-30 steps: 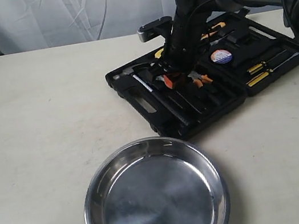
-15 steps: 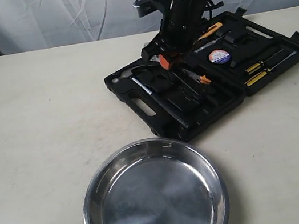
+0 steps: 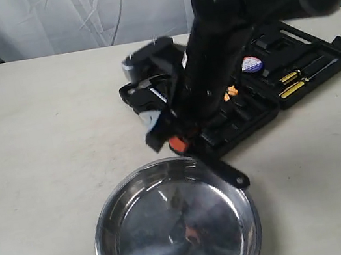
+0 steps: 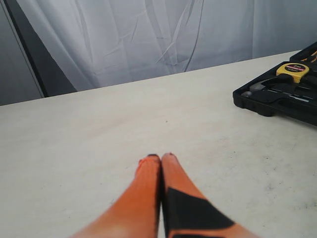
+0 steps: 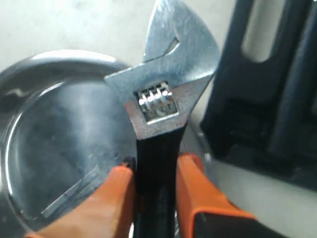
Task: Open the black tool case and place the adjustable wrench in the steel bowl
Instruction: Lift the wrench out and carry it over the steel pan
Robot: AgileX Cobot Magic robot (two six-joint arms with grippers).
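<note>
The black tool case (image 3: pixel 309 70) lies open at the back right of the table; it also shows in the left wrist view (image 4: pixel 282 96) and the right wrist view (image 5: pixel 267 99). My right gripper (image 3: pixel 174 143) (image 5: pixel 156 171) is shut on the adjustable wrench (image 5: pixel 166 89). The black handle sits between the orange fingers and the silver head juts out past them. The wrench (image 3: pixel 228 171) hangs over the far rim of the steel bowl (image 3: pixel 176 232) (image 5: pixel 59 129), between bowl and case. My left gripper (image 4: pixel 159 157) is shut on nothing, high over bare table.
Yellow-handled screwdrivers (image 3: pixel 295 82) and a round blue-and-white item (image 3: pixel 252 63) lie in the case. A yellow tape measure (image 4: pixel 296 69) sits there too. A white curtain (image 4: pixel 148 39) hangs behind the table. The right arm (image 3: pixel 227 38) hides the middle of the case.
The right arm rose from the case with the wrench and swung forward and left. It now hangs over the bowl's far rim. The bowl and case have not moved.
</note>
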